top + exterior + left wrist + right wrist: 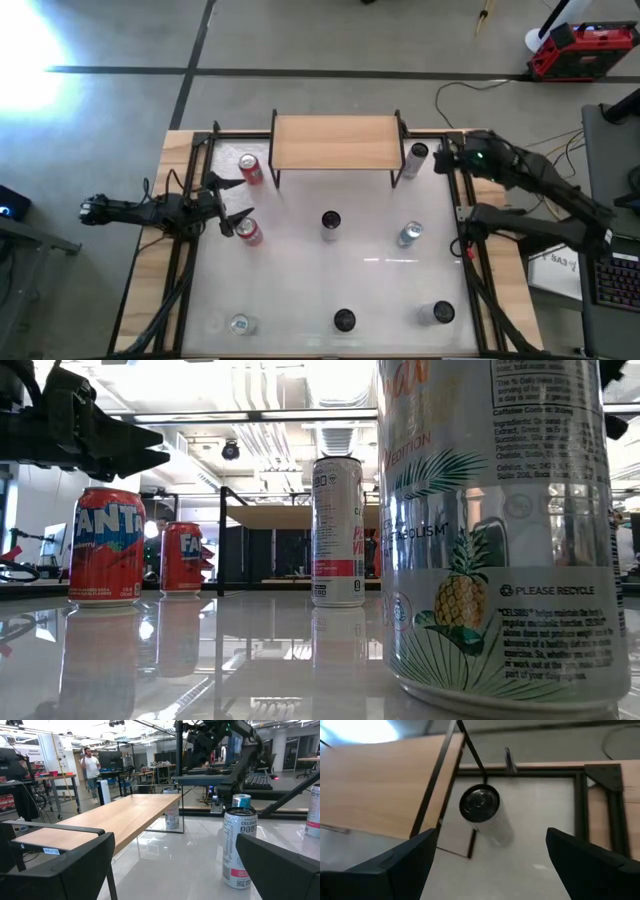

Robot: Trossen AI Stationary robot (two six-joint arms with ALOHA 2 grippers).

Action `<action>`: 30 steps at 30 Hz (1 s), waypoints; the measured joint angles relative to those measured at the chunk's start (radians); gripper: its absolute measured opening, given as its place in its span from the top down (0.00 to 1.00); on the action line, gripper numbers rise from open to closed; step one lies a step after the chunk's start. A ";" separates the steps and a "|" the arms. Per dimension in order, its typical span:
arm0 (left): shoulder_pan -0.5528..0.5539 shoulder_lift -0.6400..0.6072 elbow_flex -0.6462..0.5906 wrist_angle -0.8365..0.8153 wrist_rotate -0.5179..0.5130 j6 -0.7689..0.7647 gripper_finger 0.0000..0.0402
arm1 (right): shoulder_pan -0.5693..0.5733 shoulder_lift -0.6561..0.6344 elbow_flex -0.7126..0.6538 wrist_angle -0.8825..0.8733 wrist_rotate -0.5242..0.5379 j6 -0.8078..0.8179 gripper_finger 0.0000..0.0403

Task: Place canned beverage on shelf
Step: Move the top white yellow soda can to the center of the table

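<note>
A glossy white table (300,290) framed by black rails carries the shelf (335,142), a light tan wooden top on thin black legs standing at the far edge with nothing on it. The left gripper (232,201) hovers at the table's left side with its fingers spread wide and nothing between them, just above and between two red Fanta cans (106,546), one (250,168) beside the shelf's left leg and one (249,232) nearer the front. The right gripper (490,855) hangs released and empty over a white can with a dark top (414,158) that stands upright just beside the shelf's right leg. Closest to the low camera is a Celsius can (500,530) printed with a pineapple, palm leaves and "PLEASE RECYCLE". A slim white can with pink lettering (338,532) stands mid-table behind it. In the left wrist view this slim can reads "CELSIUS" (239,847). More cans stand along the front edge, their labels unreadable from above. A person (91,770) stands in the room beyond.
</note>
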 joint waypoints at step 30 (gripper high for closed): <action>0.000 0.000 0.000 0.000 0.000 0.000 0.00 | -0.064 0.543 0.380 -0.305 -0.062 0.486 0.11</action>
